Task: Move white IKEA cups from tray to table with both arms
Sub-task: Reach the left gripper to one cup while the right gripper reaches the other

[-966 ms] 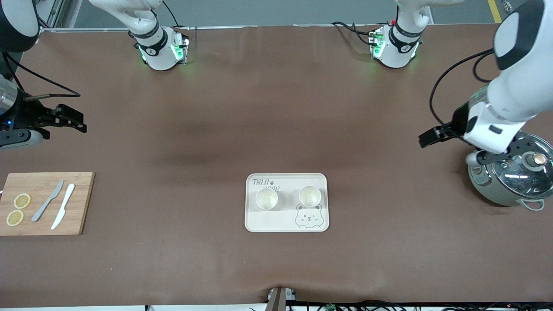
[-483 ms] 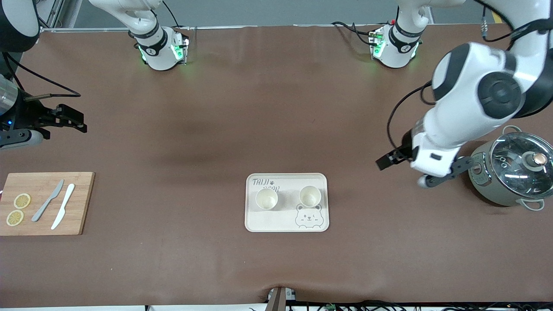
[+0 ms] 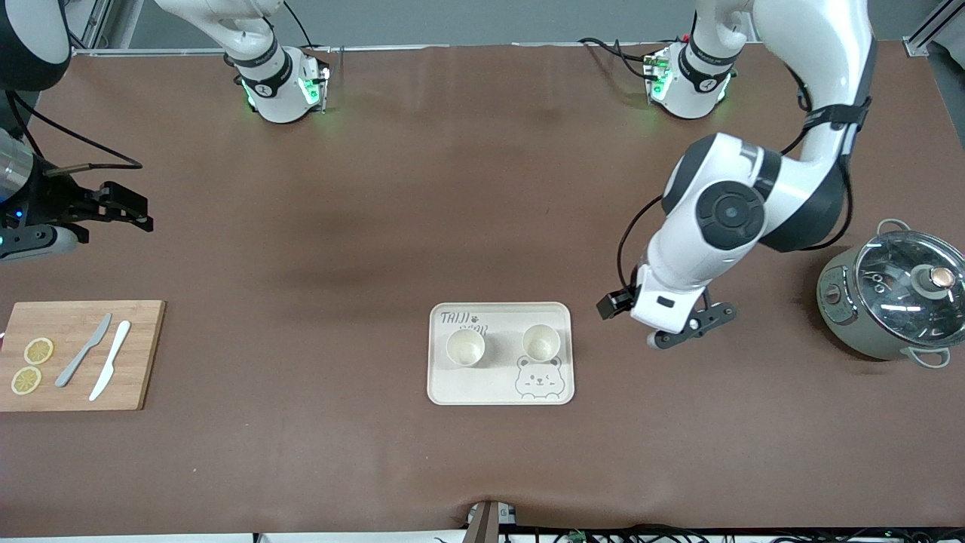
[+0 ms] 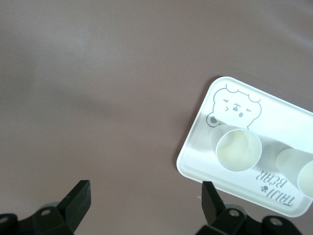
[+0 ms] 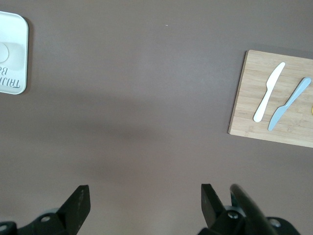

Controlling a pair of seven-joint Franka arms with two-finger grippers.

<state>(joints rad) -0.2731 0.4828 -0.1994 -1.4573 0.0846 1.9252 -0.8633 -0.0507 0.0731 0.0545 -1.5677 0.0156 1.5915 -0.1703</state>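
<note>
Two white cups [image 3: 465, 348] [image 3: 540, 342] stand upright side by side on the cream bear-printed tray [image 3: 500, 392] in the middle of the table. My left gripper [image 3: 612, 305] is open and empty, over bare table just off the tray's edge toward the left arm's end. In the left wrist view the left gripper [image 4: 144, 200] has its jaws wide apart, with the tray [image 4: 195, 161] and both cups [image 4: 238, 149] [image 4: 301, 174] nearby. My right gripper [image 3: 132, 211] is open and empty over bare table at the right arm's end, and waits. The right wrist view shows the right gripper [image 5: 144, 199] over bare table.
A grey-green pot with glass lid [image 3: 889, 298] stands at the left arm's end. A wooden cutting board [image 3: 83, 392] with two knives [image 3: 83, 351] [image 3: 111, 358] and lemon slices [image 3: 38, 351] lies at the right arm's end, also in the right wrist view [image 5: 254, 117].
My left arm has swung from over the pot toward the tray, its gripper now close beside it. The right arm, cups and tray have not moved.
</note>
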